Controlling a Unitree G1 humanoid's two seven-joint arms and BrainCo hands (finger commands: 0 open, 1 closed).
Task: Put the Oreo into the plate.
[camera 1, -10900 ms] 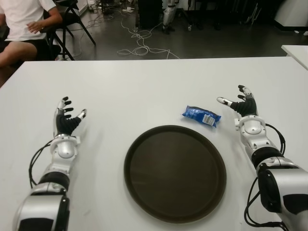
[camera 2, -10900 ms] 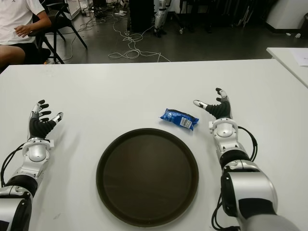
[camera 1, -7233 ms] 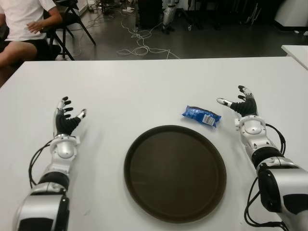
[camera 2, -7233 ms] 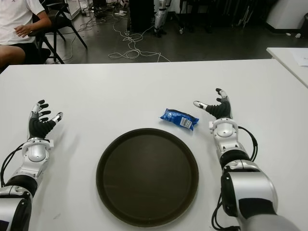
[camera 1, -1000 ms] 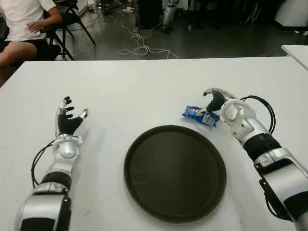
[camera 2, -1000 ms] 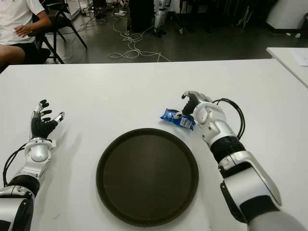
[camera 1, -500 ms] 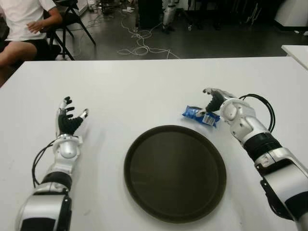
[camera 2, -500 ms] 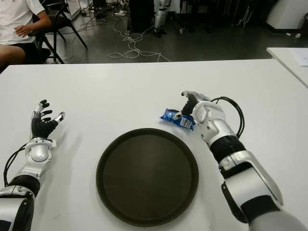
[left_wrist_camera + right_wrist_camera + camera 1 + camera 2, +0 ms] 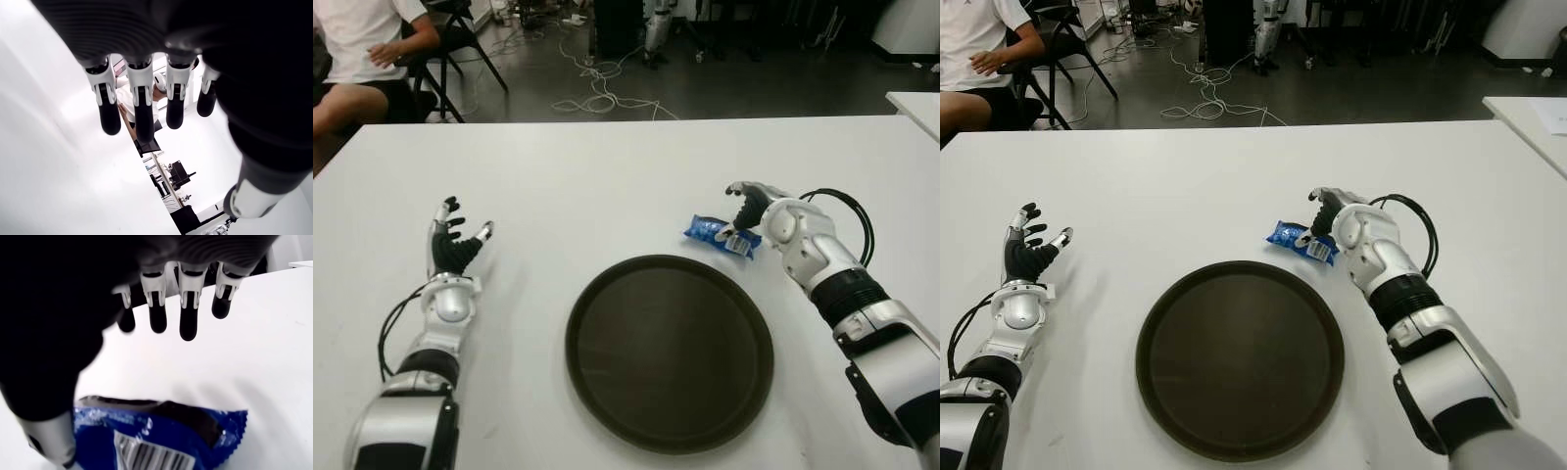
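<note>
The Oreo [image 9: 720, 234] is a blue wrapped packet lying on the white table [image 9: 597, 186], just beyond the far right rim of the dark brown round plate [image 9: 670, 352]. My right hand [image 9: 738, 209] hovers at the packet's right end, fingers arched over it and the thumb down beside it. In the right wrist view the fingers [image 9: 188, 325] stand extended above the Oreo [image 9: 161, 440] and the thumb [image 9: 51, 445] sits at its edge; the hand is open, not closed on it. My left hand [image 9: 452, 240] shows left of the plate, fingers spread, holding nothing.
A person [image 9: 362, 44] sits on a chair beyond the table's far left corner. Cables [image 9: 597, 93] lie on the dark floor behind. The corner of another white table [image 9: 915, 103] shows at the right.
My right hand has swung in from the table's right side to the Oreo packet and in the last second barely shifted. The packet, plate and left hand stay put.
</note>
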